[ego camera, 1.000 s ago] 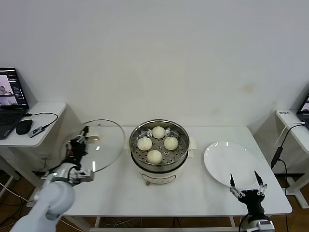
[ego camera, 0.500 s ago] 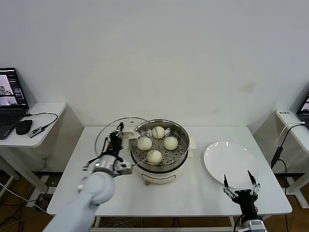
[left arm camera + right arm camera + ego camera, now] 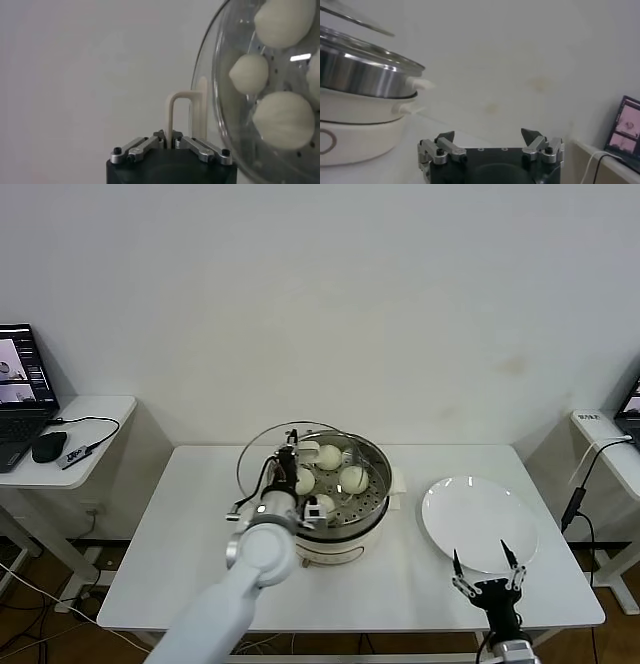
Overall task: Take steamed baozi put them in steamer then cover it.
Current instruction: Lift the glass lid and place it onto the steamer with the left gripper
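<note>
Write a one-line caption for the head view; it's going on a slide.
Left claw carries the glass lid over the steamer holding four buns; right claw waits open near the white plate.

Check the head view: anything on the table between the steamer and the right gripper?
Only the white plate lies between the steamer and the open right gripper, nearer the gripper. The head view shows this.

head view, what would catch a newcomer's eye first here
The left gripper holds the clear glass cover by its handle, tilted over the left side of the steamer at the middle of the table. Four baozi sit in the steel basket. The empty white plate lies to the right, with the open right gripper at the table's near edge.
</note>
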Available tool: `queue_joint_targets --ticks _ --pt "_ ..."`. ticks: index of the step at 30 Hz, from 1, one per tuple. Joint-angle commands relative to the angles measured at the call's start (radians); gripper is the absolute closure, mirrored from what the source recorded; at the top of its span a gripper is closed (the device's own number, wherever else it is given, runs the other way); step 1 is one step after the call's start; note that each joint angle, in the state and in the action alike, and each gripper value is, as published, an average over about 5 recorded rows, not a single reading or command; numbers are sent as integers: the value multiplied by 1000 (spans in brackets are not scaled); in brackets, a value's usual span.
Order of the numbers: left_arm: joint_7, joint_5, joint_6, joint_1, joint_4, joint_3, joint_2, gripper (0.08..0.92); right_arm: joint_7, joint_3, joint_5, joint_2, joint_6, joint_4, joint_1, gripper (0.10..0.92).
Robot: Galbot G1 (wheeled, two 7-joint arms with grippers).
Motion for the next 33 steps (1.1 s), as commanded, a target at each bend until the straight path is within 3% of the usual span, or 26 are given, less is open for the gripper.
queue_joint_targets --ticks 1,33 --pt "30 87 15 -35 95 51 -109 851 1 -7 -13 4 1 -7 -2 203" --pt "-17 73 1 -28 169 32 -165 851 -3 -17 -10 5 11 -7 -15 203"
